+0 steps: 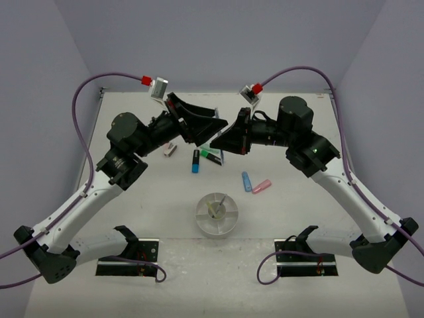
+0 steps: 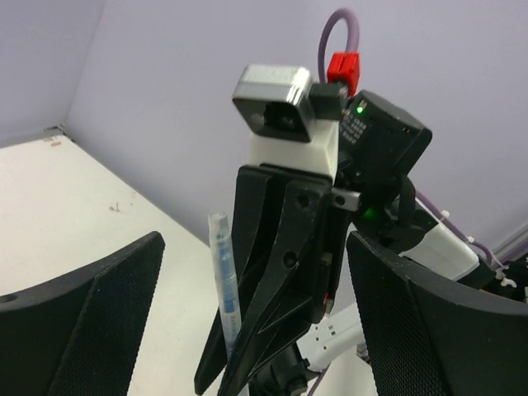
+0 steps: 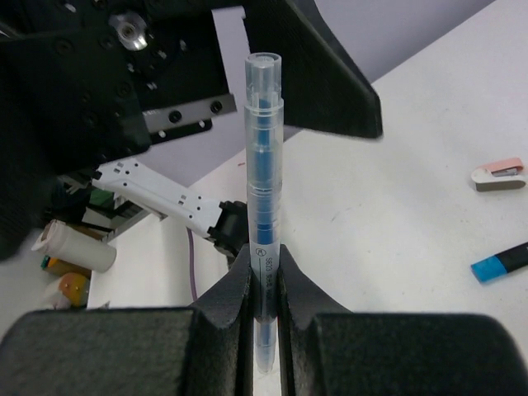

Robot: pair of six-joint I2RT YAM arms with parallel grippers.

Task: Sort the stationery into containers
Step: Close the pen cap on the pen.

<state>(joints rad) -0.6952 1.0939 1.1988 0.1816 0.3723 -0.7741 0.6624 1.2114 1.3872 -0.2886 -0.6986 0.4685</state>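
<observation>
My right gripper [image 3: 264, 266] is shut on a clear-barrelled blue pen [image 3: 264, 165] and holds it upright above the table's far middle [image 1: 220, 141]. My left gripper [image 1: 213, 130] is open, and its fingers [image 2: 91, 313] stand wide on both sides of the right gripper and pen [image 2: 224, 280] without touching the pen. The white divided dish [image 1: 201, 222] sits near the front centre and holds a yellowish pen [image 1: 217, 207]. A blue highlighter [image 1: 195, 161], a green one [image 1: 211, 153] and a light green one [image 1: 214, 159] lie under the grippers.
A light blue highlighter [image 1: 246, 180] and a pink one [image 1: 262, 186] lie right of centre. A stapler [image 1: 170, 150] lies left of the grippers and shows in the right wrist view [image 3: 497, 174]. Both arm bases stand at the near edge.
</observation>
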